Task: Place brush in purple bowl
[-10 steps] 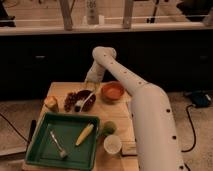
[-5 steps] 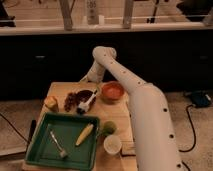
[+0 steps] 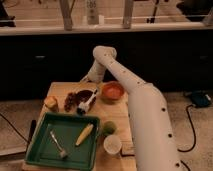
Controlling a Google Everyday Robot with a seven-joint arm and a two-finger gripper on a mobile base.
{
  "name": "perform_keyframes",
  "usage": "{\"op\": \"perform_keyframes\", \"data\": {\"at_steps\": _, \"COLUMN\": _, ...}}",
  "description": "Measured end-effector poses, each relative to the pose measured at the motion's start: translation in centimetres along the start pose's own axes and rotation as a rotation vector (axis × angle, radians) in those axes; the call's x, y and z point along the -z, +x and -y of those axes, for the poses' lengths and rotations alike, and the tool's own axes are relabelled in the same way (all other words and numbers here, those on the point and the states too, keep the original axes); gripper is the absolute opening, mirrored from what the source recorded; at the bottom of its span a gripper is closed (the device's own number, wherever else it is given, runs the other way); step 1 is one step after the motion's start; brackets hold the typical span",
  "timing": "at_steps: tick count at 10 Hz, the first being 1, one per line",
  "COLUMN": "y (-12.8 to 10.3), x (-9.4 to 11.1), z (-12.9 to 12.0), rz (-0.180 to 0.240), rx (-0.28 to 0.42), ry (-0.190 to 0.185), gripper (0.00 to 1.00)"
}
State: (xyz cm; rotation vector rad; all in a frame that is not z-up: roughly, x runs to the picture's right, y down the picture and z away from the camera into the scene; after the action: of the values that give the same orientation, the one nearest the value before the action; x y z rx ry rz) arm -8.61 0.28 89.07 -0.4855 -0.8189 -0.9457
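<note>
The purple bowl [image 3: 88,93] sits at the back middle of the wooden table, left of the orange bowl [image 3: 112,91]. The brush [image 3: 86,103] lies tilted across the bowl's front rim. Its whitish head is at the lower left, over the table, and its whitish handle points up and to the right across the bowl. My arm reaches in from the lower right and bends down at the back. My gripper [image 3: 88,78] hangs just behind and above the purple bowl, apart from the brush.
A green tray [image 3: 37,150] at the front left holds a grey fork [image 3: 58,144] and a yellow corn cob [image 3: 84,134]. A green fruit [image 3: 108,128] and a white cup [image 3: 112,144] stand right of the tray. A dark reddish item [image 3: 70,100] and a yellow item [image 3: 50,103] lie left of the purple bowl.
</note>
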Motion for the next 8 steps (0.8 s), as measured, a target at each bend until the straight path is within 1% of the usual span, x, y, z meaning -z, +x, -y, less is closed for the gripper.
{"op": "perform_keyframes", "data": {"at_steps": 8, "y": 0.03, "x": -0.06, "z": -0.21, "rz": 0.003, "rx": -0.003, "ry": -0.005, "gripper": 0.80}}
